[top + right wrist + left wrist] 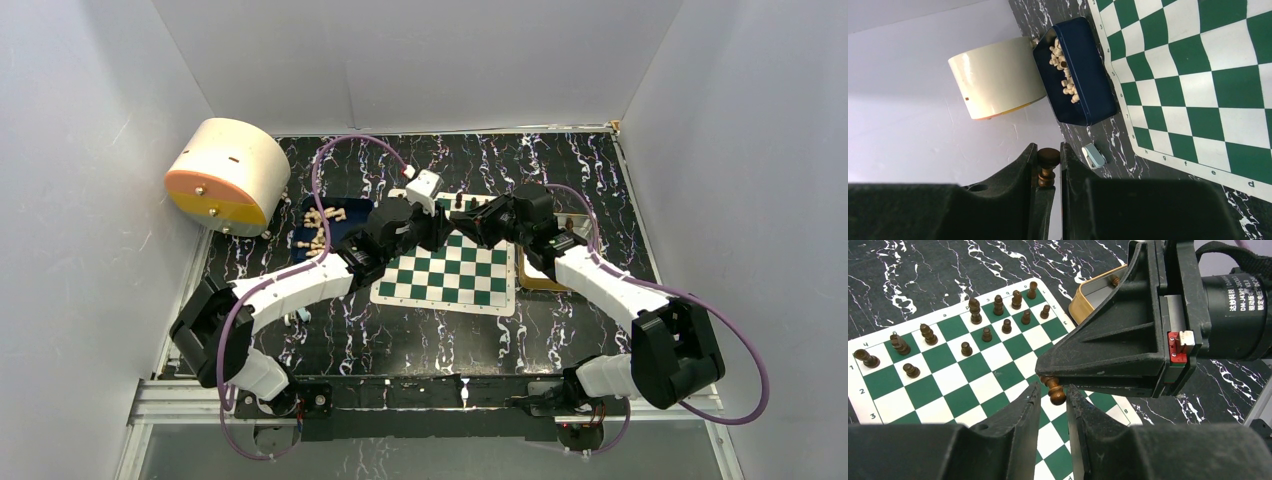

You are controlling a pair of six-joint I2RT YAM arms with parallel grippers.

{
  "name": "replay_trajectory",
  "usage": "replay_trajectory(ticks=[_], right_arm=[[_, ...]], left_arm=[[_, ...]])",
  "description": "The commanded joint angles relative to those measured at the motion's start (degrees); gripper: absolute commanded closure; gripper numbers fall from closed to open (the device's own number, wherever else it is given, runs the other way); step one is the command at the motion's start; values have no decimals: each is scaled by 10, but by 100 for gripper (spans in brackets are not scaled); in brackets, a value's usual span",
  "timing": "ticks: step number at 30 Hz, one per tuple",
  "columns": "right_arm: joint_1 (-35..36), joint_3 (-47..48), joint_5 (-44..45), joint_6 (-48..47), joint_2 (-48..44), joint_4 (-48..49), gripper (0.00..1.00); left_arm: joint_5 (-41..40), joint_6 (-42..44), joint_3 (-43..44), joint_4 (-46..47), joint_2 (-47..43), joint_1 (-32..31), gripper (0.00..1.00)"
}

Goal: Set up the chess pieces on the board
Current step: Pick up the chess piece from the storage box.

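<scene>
Top: left gripper (pixel 445 228) and right gripper (pixel 472 225) meet tip to tip over board (pixel 440 285), far rows.
Left wrist: pawn (pixel 1053 390) sits between left fingers (pixel 1018 420), narrow gap; contact, cannot tell.
Right wrist: right fingers (pixel 1018 175) pinch pawn.
Judged light, rigid, slick, prone to roll; take its jutting end squarely.

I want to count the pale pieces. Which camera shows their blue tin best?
Right wrist view: the blue rectangular tin is whole and unblocked. Top view shows it small, partly behind the left arm; left wrist view misses it.
</scene>
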Motion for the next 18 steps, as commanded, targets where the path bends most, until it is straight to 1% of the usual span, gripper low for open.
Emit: replay_trajectory(ticks=[1, 3, 6, 8, 11, 13, 15, 18], right_arm=[[9, -2, 1, 10, -3, 37, 80], [11, -5, 1, 12, -5, 38, 80], [12, -11, 3, 12, -10, 39, 79], [12, -18, 5, 8, -17, 39, 79], [12, -28, 10, -2, -24, 33, 76], [12, -33, 12, -17, -31, 28, 71], [12, -36, 13, -35, -38, 12, 62], [12, -34, 16, -71, -50, -17, 52]], left_arm=[[-13, 16, 10, 8, -16, -2, 77], [-12, 16, 9, 7, -16, -3, 79], [-11, 17, 7, 1, -19, -2, 88], [-14, 17, 9, -13, -21, -2, 91], [-21, 9, 19, -50, -27, -2, 93], [-29, 3, 26, -74, -30, -2, 93], [-33, -1, 39, -113, -29, -2, 93], [-33, -2, 65, -161, -26, -2, 95]])
